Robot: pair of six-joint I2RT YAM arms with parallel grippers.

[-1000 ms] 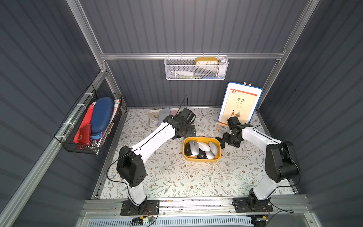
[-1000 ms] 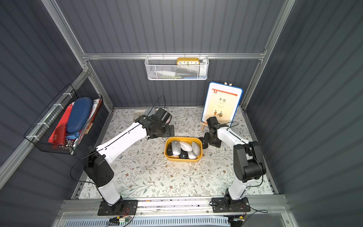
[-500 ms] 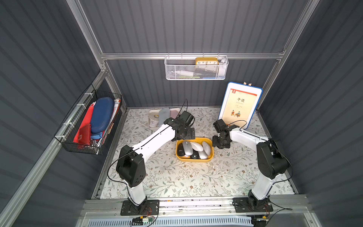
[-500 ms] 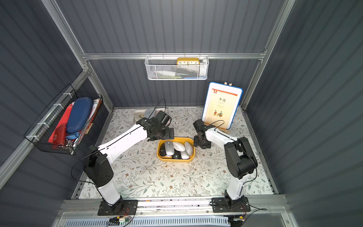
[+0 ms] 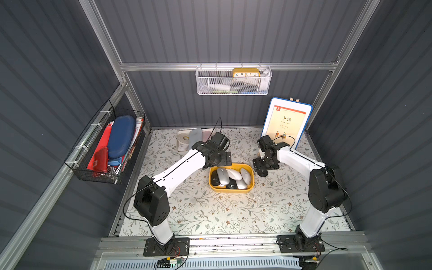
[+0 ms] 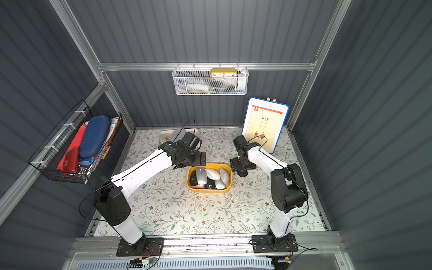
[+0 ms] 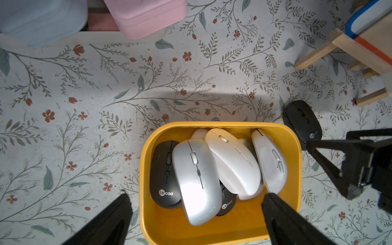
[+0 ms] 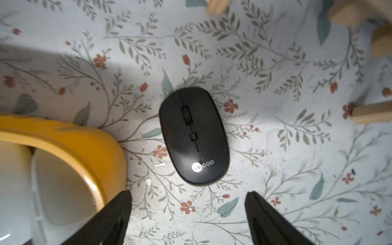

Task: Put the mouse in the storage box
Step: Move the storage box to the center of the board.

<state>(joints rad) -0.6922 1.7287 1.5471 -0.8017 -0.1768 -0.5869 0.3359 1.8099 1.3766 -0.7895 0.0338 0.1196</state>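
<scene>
My right pincer [image 8: 188, 194] hangs spread wide above the black mouse [image 8: 194, 135], gripping nothing. That mouse lies flat on the bench, just beside a corner of the storage box [image 8: 89, 146] and outside it. My left pincer [image 7: 196, 196] is spread wide too, empty, over the box's rim. The box sits mid-bench and holds a silver mouse [image 7: 195, 180], two black mice [image 7: 164, 176] and several white mice [image 7: 233, 161], piled against one another.

Black oval mouse [image 8: 194, 135]: flat on the floral mat [image 8: 275, 159], wheel side up, just outside a corner of the storage box [image 7: 212, 125], not touching it. Shallow yellow tub, rounded corners, upright, piled with other mice [image 7: 195, 180]: black, silver, white.
</scene>
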